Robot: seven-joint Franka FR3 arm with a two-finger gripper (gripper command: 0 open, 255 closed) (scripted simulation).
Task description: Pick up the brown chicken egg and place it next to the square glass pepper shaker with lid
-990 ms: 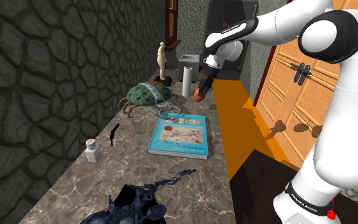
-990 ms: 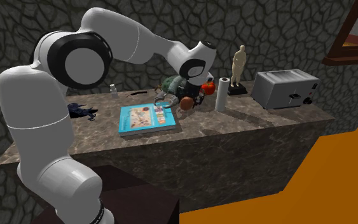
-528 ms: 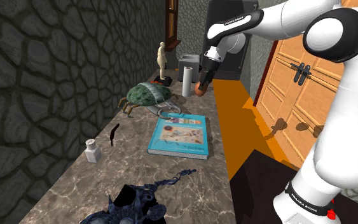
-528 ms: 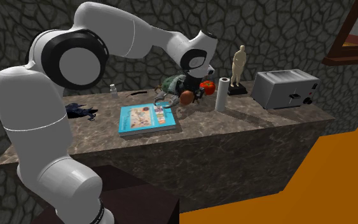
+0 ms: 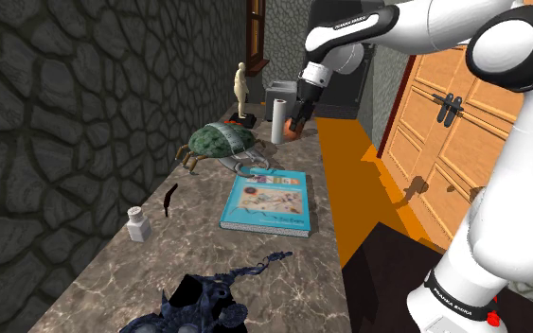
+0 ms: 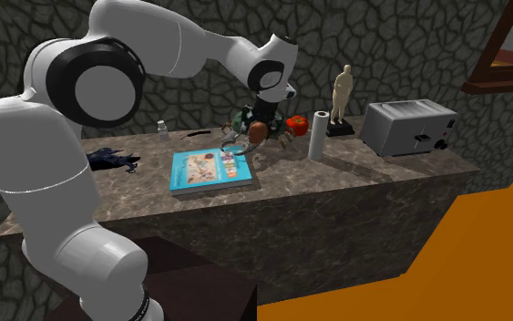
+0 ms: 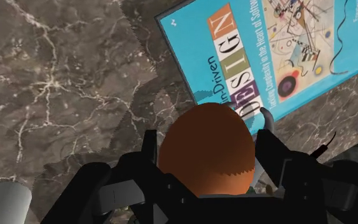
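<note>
A brown egg (image 5: 294,131) (image 6: 259,131) (image 7: 207,149) hangs in the air above the marble counter (image 5: 198,236), clasped between the black fingers (image 7: 149,144) of my gripper (image 5: 297,121) (image 6: 261,125) (image 7: 207,135). Below it lie the near end of a blue book (image 7: 279,51) and bare marble. The small square pepper shaker (image 5: 138,224) (image 6: 161,128) with a pale lid stands by the stone wall, far from the egg, past the book (image 5: 266,201) (image 6: 210,170).
A green turtle-like figure (image 5: 219,142) and a white paper roll (image 5: 279,121) (image 6: 317,135) stand close to the gripper. Further off are a tan figurine (image 6: 341,96), a toaster (image 6: 411,128) and a red item (image 6: 296,122). A dark blue heap (image 5: 198,303) lies near the stand.
The gripper has risen higher above the counter with the egg still clasped in it, drifting a little toward the second exterior view's left. Nothing on the counter has moved.
</note>
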